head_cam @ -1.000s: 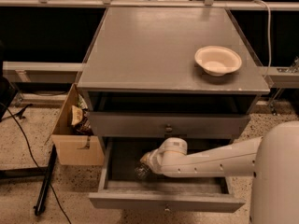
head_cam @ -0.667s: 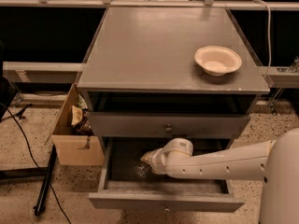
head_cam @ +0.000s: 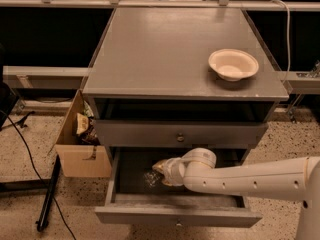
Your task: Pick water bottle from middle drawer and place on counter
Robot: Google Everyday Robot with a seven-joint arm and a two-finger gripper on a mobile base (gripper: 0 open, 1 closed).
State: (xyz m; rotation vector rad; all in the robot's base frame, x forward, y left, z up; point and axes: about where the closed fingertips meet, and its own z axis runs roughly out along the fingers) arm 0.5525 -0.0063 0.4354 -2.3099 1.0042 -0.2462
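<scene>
Just beside tool (head_cam: 161, 170) (middle drawer (head_cam: 150, 215)): water bottle (head_cam: 150, 178).

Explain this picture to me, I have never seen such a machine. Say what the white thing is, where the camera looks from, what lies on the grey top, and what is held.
The white tube coming in from the right is a robot's single arm. At its tip is the gripper, the grasping part, reaching into the open middle drawer of a grey cabinet. There is one camera. It looks down on the cabinet from the front. On the counter, the cabinet's flat top, sits a white bowl, near the right side. Just left of the gripper, on the drawer's dark floor, lies a small clear water bottle. Whether the gripper holds it cannot be told.
</scene>
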